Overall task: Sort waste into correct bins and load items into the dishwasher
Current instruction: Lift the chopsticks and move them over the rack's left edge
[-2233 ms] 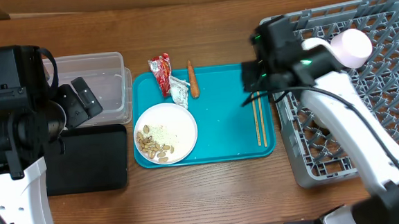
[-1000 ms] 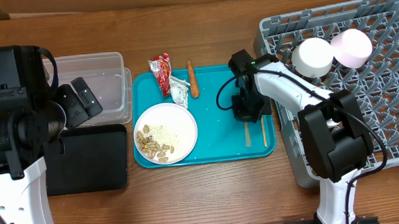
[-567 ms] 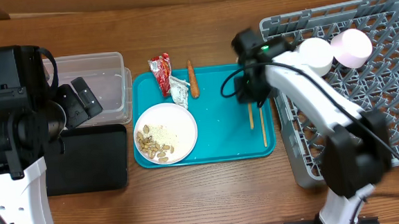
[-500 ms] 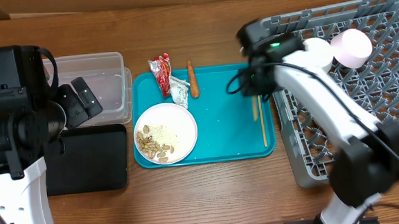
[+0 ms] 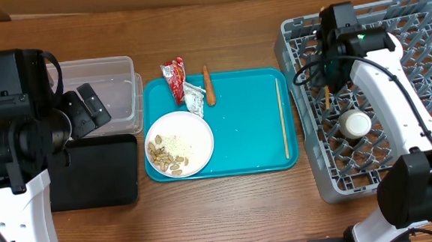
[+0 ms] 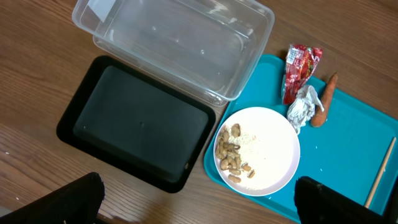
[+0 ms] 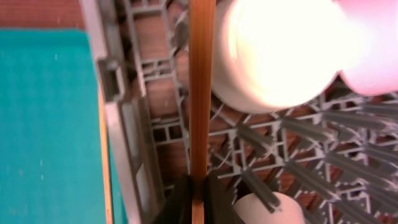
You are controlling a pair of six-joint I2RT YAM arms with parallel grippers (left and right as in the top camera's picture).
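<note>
- No words, numbers or signs can be read anywhere.
- The red snack wrapper [image 6: 301, 71] has some light marks printed on it, but they are too small and blurry to read.
- The clear tub [image 6: 249, 59] has a pale patch at one corner. I cannot tell if it is a label, and nothing on it can be read.
</note>
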